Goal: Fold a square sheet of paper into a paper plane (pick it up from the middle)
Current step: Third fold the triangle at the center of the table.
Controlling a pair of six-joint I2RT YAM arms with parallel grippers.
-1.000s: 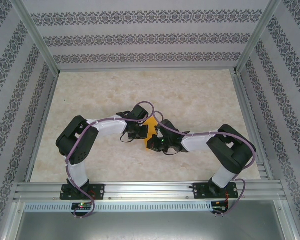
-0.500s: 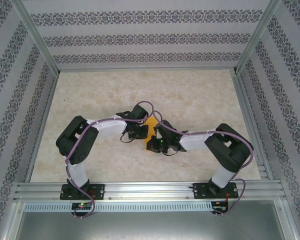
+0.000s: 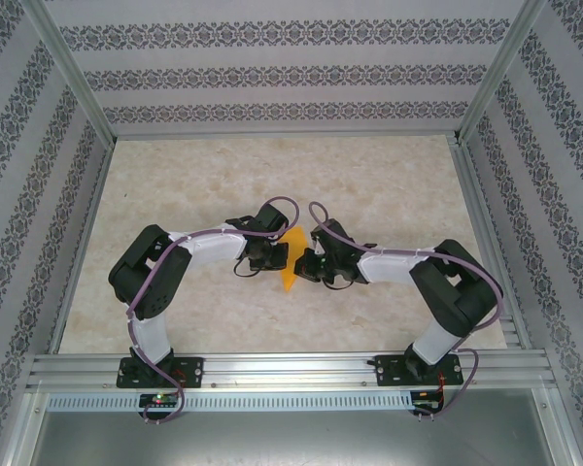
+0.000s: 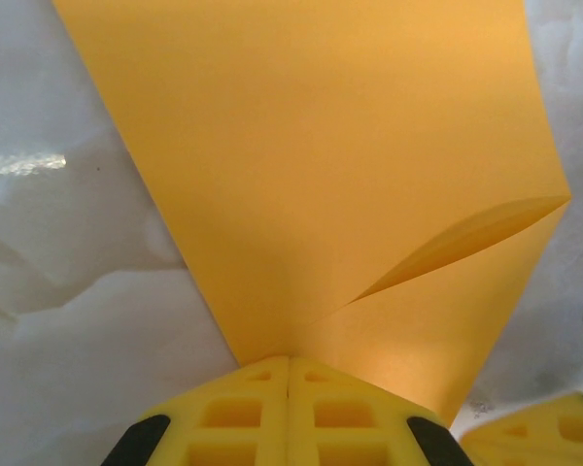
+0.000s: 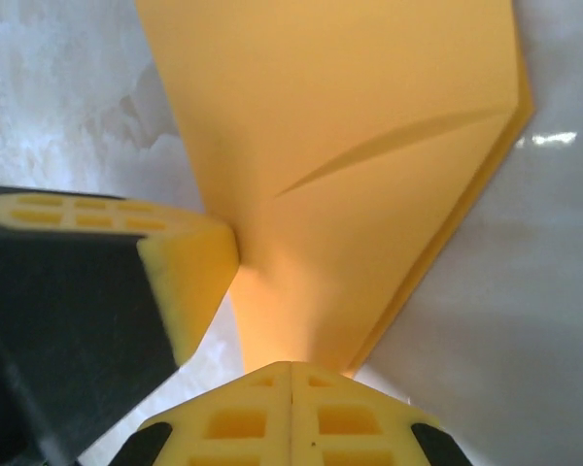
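Scene: a marbled beige tabletop [image 3: 369, 184] inside a frame of aluminium rails [image 3: 272, 367] is seen from above, with patterned grey-and-white walls [image 3: 272, 73] around it.
Task's thing: a thin plain orange sheet of paper [image 3: 290, 272] is located near the middle of the tabletop, directly between the two grippers.
Shape of the sheet: it is seen partly folded, in more than one layer. A slanted fold edge is visible across it from the left wrist [image 4: 321, 146] and from the right wrist [image 5: 350, 116]. In both wrist views it narrows toward the fingers and widens away from them.
Left gripper [image 3: 275, 258]: its yellow fingertips are pressed flat together, and a narrow end of the orange sheet of paper is beneath them, as seen from its own wrist [image 4: 289, 374].
Right gripper [image 3: 309, 266]: its yellow fingertips are likewise pressed together on the sheet, with the paper lying beneath them in its own wrist view [image 5: 291, 381].
Relation of the grippers: they are brought close together from opposite sides of the sheet. One yellow finger of the left gripper [image 5: 189, 267] is seen just beside the right gripper's shut fingertips, and a yellow finger of the right gripper [image 4: 539, 437] appears at the lower right of the left wrist view.
Arms: both are bent inward from their bases at the near rail, with purple cables [image 3: 199, 236] run along them.
Contact with the tabletop: whether the sheet is lifted or resting on the surface cannot be told.
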